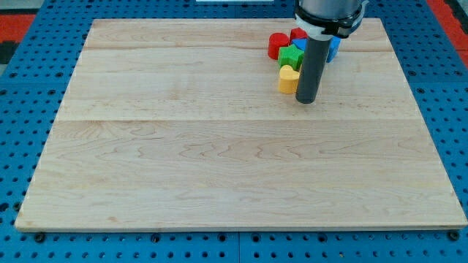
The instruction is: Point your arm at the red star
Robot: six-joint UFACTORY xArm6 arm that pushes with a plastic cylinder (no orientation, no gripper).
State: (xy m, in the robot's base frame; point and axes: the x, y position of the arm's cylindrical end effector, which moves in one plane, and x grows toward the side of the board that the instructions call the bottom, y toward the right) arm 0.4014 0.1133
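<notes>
A cluster of blocks sits near the view's top right of the wooden board [219, 161]. A red block [277, 44], round in outline, is at the cluster's left. A second red block [297, 34], partly hidden by the rod, is at its top; I cannot make out its shape. A green block [290, 56] sits in the middle, a yellow heart-like block [288, 79] below it, and a blue block [333, 48] shows behind the rod. My tip [306, 101] rests on the board just right of and slightly below the yellow block.
The board lies on a blue perforated table [22, 88]. The arm's dark body [327, 13] hangs over the cluster's upper right and hides part of it.
</notes>
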